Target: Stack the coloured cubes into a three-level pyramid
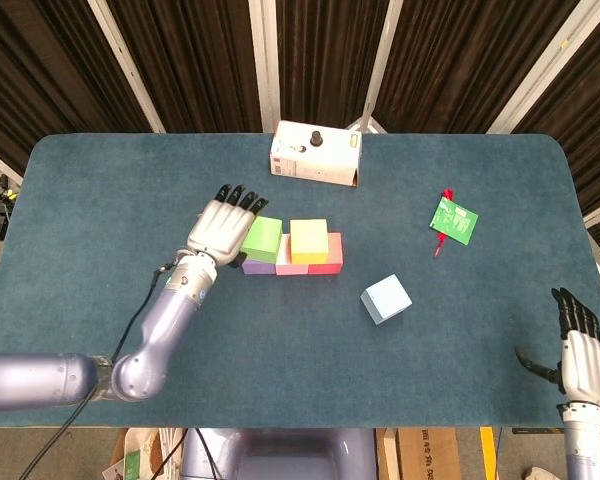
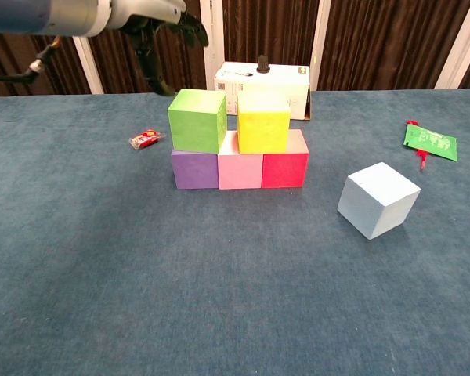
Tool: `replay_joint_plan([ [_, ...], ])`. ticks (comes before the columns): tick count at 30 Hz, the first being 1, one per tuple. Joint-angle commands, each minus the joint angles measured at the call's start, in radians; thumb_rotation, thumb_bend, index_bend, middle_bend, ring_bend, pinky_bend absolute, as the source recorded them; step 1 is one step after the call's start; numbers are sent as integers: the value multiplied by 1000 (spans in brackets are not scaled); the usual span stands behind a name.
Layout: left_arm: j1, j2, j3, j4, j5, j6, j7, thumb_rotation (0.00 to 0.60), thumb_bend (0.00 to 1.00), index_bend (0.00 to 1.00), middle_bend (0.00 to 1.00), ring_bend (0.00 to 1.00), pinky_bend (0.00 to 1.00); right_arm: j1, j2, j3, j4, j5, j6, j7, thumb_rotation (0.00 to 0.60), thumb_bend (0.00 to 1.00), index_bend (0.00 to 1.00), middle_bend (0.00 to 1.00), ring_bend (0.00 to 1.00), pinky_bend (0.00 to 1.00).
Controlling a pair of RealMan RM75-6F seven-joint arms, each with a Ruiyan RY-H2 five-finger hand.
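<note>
My left arm (image 1: 140, 345) reaches in from the near left corner of the table (image 1: 100, 200), forearm angled toward the stack. My left hand (image 1: 220, 225) hovers above and just left of the green cube (image 1: 263, 238), fingers spread, holding nothing. My right hand (image 1: 583, 350) hovers over the near right corner, fingers apart and empty.

I count six cubes. Three form the bottom row, touching side by side: purple cube (image 2: 194, 169), pink cube (image 2: 240, 170), red cube (image 2: 285, 167). Two sit on top: the green one over the purple, slightly overhanging to the left, and the yellow cube (image 2: 263, 121) beside it with a narrow gap. One pale blue cube (image 2: 377, 199) lies alone to the right, well apart from the stack.

Behind the stack stands one white box (image 1: 315, 153). A green packet (image 1: 453, 220) lies near the far right; a small red wrapper (image 2: 146, 139) lies left of the stack. The near half of the table is open cloth.
</note>
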Motion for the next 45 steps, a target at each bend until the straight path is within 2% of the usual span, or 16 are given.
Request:
replay_joint_plan([
  [1,38,69,37,11,63,-133,-99,600,353,109,73,0,0,0,-2,-2,-4,-2,1,-6,600,255,28,55,0,0],
  [9,37,67,80,98,137,-231,-216,600,352,109,73,0,0,7,-10,-8,-4,4,-16,-23,600,255,28,55,0,0],
  [18,5,4,105,173,220,-246,-295,600,352,131,90,0,0,9,-12,-6,1,13,-22,-23,600,255,28,55,0,0],
  [29,-47,-66,139,245,200,-230,-321,600,360,153,144,0,0,12,-11,-3,5,26,-33,-20,600,255,28,55,0,0],
  [45,-71,-94,165,295,173,-192,-333,600,361,196,185,0,0,16,-16,-3,8,31,-37,-27,600,254,28,55,0,0],
])
